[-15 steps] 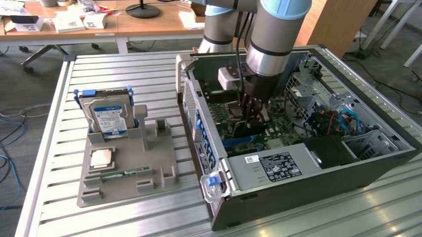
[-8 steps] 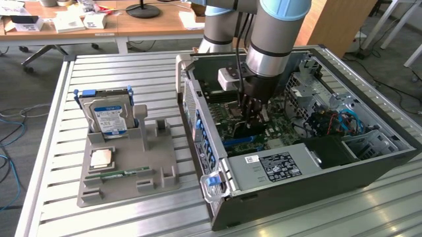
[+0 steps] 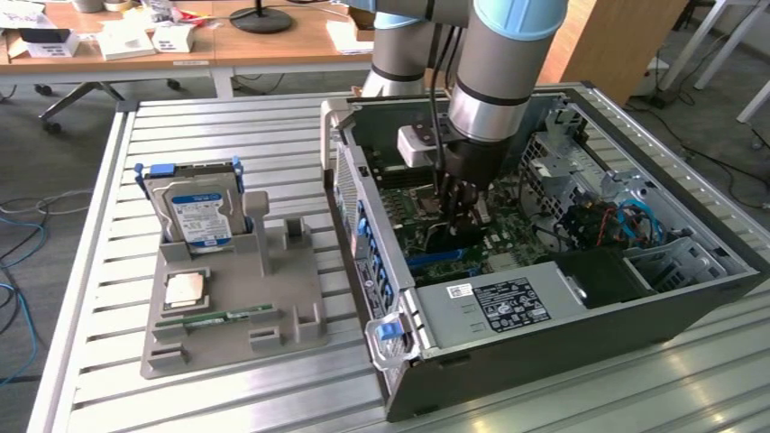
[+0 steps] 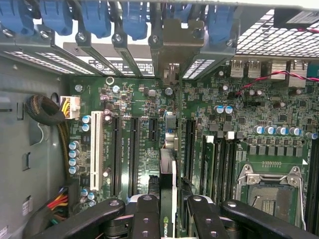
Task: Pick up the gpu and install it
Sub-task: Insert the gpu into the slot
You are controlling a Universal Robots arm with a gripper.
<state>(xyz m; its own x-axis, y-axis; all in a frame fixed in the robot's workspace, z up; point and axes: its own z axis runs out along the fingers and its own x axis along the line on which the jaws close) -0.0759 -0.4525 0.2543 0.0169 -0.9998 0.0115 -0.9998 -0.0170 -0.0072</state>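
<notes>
The gpu [image 4: 167, 169] stands on edge between my fingers [image 4: 145, 211], thin and dark with a green logo near the grip. Its metal bracket [image 4: 172, 47] reaches the rear slot opening of the case. My gripper [image 4: 172, 211] is shut on the card, directly above the long black expansion slots of the green motherboard [image 4: 129, 99]. In the exterior view my gripper [image 3: 460, 216] reaches straight down into the open computer case [image 3: 578, 316]. The dark gpu [image 3: 443, 242] shows below it, low over the board.
Blue slot latches [image 4: 94, 17] line the rear wall beside the bracket. A white slot [image 4: 96, 149], a cable bundle [image 4: 47, 112] and the CPU socket [image 4: 271, 191] flank the card. Outside the case, a grey fixture [image 3: 288, 307] holds a hard drive [image 3: 198, 212], a CPU [image 3: 184, 289] and a RAM stick [image 3: 216, 318].
</notes>
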